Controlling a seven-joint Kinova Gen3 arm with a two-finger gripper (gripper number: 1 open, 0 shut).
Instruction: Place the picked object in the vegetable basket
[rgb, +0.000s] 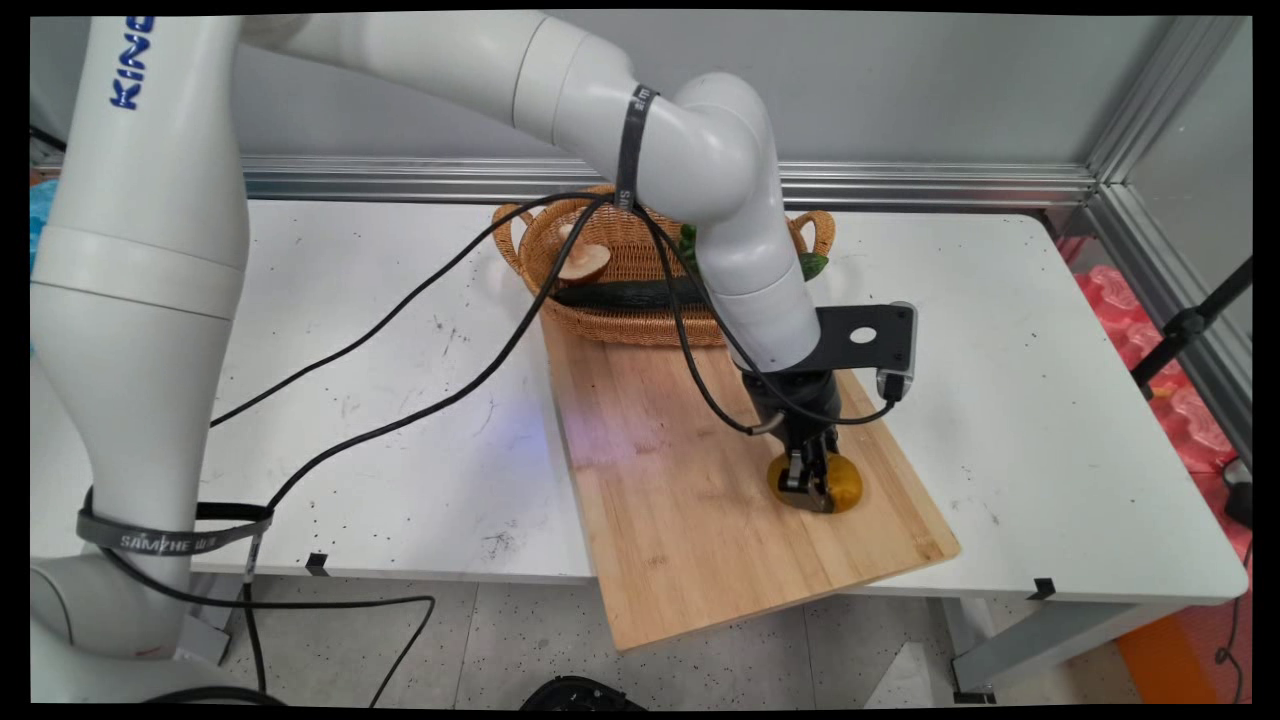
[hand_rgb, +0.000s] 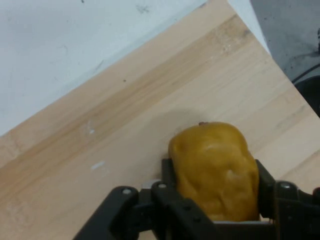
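Observation:
A yellow-brown potato-like vegetable (rgb: 845, 482) (hand_rgb: 215, 170) lies on the wooden cutting board (rgb: 680, 490) (hand_rgb: 125, 125), near its right edge. My gripper (rgb: 810, 488) (hand_rgb: 215, 200) reaches down at a tilt onto it, and the two black fingers press against its sides, shut on it. The vegetable seems to rest on the board. In the hand view it fills the space between the fingers.
A wicker basket (rgb: 620, 320) stands at the board's far end, holding a mushroom (rgb: 583, 262), a dark cucumber (rgb: 630, 294) and something green (rgb: 812, 265). Black cables hang from the arm over the table's left half. The board overhangs the table's near edge.

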